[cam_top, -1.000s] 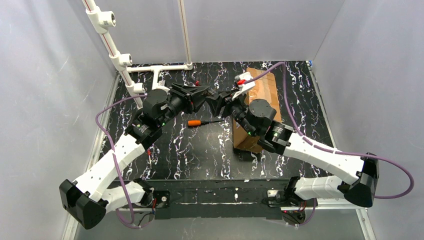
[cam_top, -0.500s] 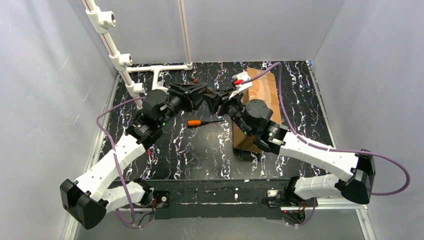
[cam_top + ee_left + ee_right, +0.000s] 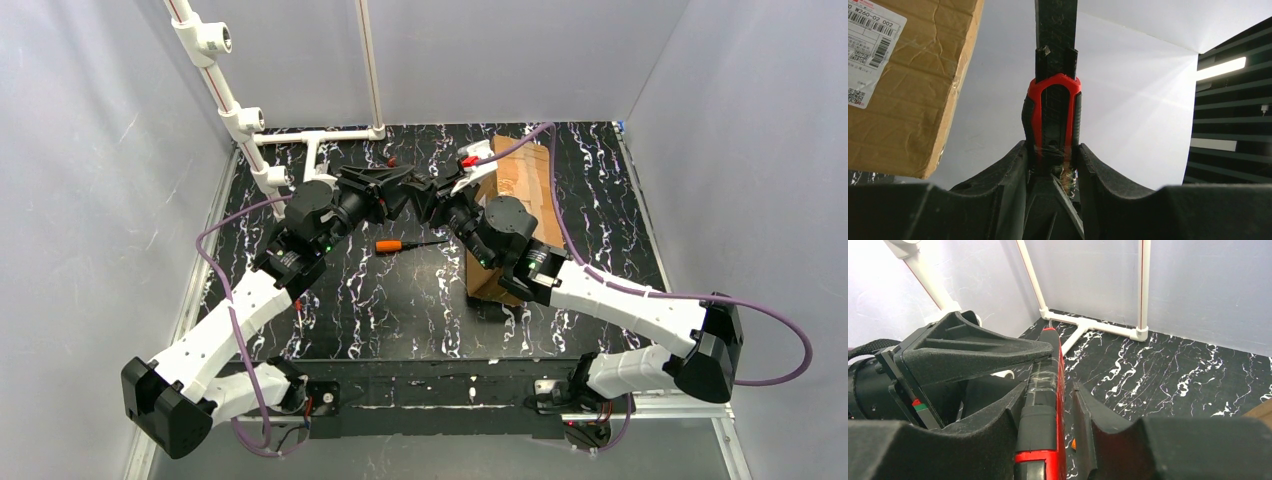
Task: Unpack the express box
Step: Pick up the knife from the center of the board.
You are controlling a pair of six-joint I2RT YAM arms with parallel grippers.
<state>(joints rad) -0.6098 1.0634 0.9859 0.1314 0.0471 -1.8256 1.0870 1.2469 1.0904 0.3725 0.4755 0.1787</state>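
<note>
Got the left gripper (image 3: 1052, 150) clamped on the utility knife (image 3: 1053, 115), right gripper (image 3: 1048, 390) around it too, can't tell if pinching. Meeting up just left of the express box (image 3: 532, 178), at its far end. Lies lengthwise near-to-far, closer to the right arm (image 3: 610, 300).

Left gripper (image 3: 1051, 146) tip-to-tip with right gripper (image 3: 1048, 388)
</note>
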